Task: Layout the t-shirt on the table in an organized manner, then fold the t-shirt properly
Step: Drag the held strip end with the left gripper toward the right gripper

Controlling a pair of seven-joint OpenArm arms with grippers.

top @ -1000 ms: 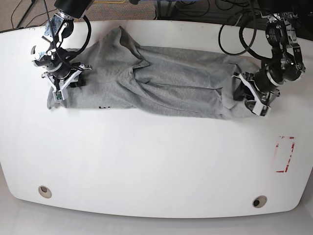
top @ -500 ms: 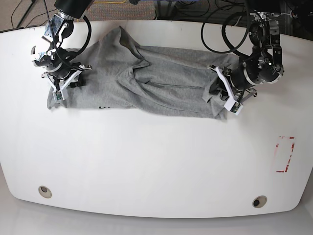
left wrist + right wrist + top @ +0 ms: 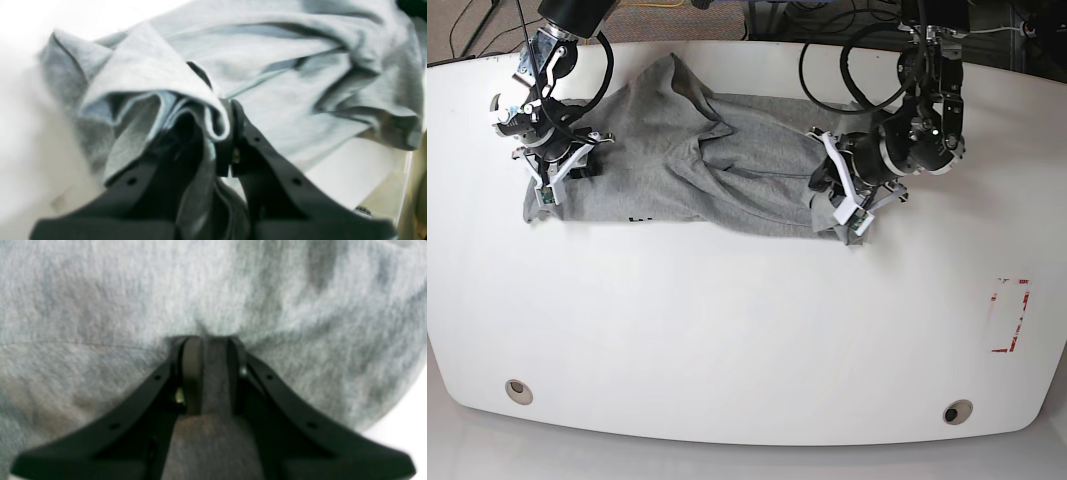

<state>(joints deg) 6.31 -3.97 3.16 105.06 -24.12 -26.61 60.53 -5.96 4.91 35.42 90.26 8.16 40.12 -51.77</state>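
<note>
Since a second ago, the left fingers [image 3: 839, 212] have dragged the grey t-shirt's [image 3: 727, 170] end inward, bunching it. They are pinched tight on that folded edge. The right fingers [image 3: 549, 180] clamp the opposite end, cloth sandwiched between them. Its long axis runs side to side across the far half of the white counter [image 3: 727, 330], with a red-outlined mark [image 3: 1010, 316] and two grommet holes [image 3: 518, 390] well apart, nearer the front.
</note>
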